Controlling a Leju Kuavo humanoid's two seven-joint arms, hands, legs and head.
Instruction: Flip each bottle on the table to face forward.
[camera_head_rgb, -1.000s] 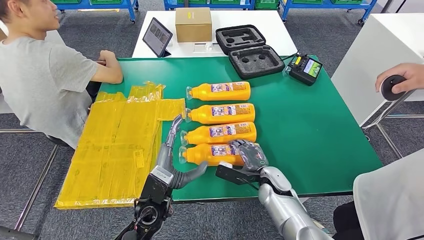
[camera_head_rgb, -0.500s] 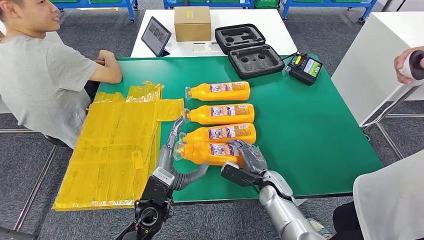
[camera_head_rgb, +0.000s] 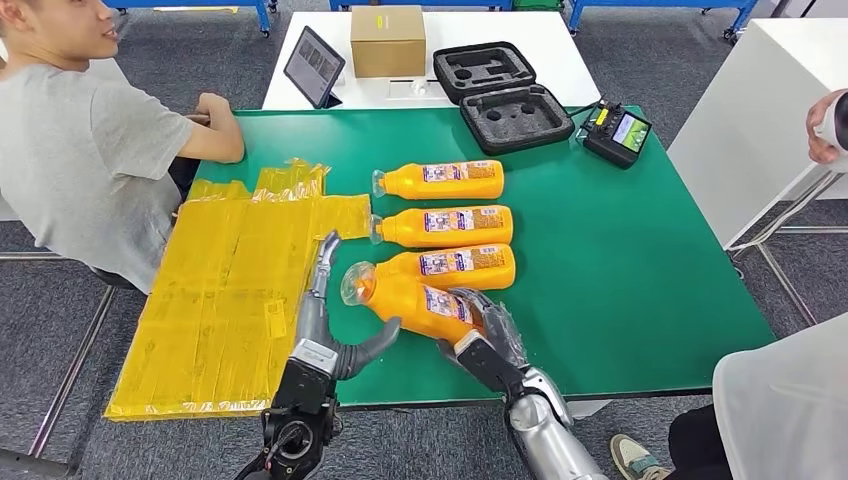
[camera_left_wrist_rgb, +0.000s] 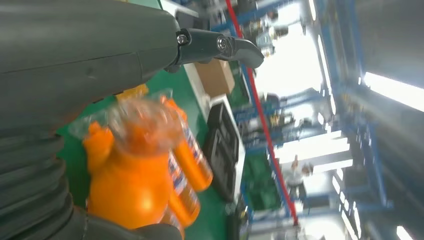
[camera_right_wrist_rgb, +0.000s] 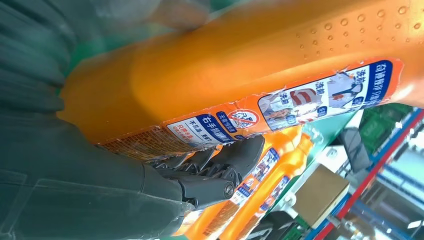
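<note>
Several orange bottles with clear caps lie in a column on the green table (camera_head_rgb: 620, 270), caps pointing toward my left. My right hand (camera_head_rgb: 487, 340) grips the base of the nearest bottle (camera_head_rgb: 410, 298) and holds it tilted, cap end raised off the table. In the right wrist view that bottle (camera_right_wrist_rgb: 260, 80) shows its label, with my fingers (camera_right_wrist_rgb: 220, 165) curled around it. My left hand (camera_head_rgb: 330, 320) is open, fingers spread just beside the raised cap. In the left wrist view the cap (camera_left_wrist_rgb: 145, 117) sits close in front of my left hand (camera_left_wrist_rgb: 90, 55). Three other bottles (camera_head_rgb: 445, 227) lie flat behind.
A flattened box covered in yellow tape covers the table's left part. A person in a grey shirt (camera_head_rgb: 80, 150) sits at the left edge. A black foam case (camera_head_rgb: 500, 100), a controller (camera_head_rgb: 620, 132), a cardboard box (camera_head_rgb: 387, 40) and a tablet (camera_head_rgb: 313, 67) stand at the back.
My right hand has drawn back toward the table's front edge and lifted the nearest bottle's cap end, so the bottle now tilts. The left hand stays beside the cap.
</note>
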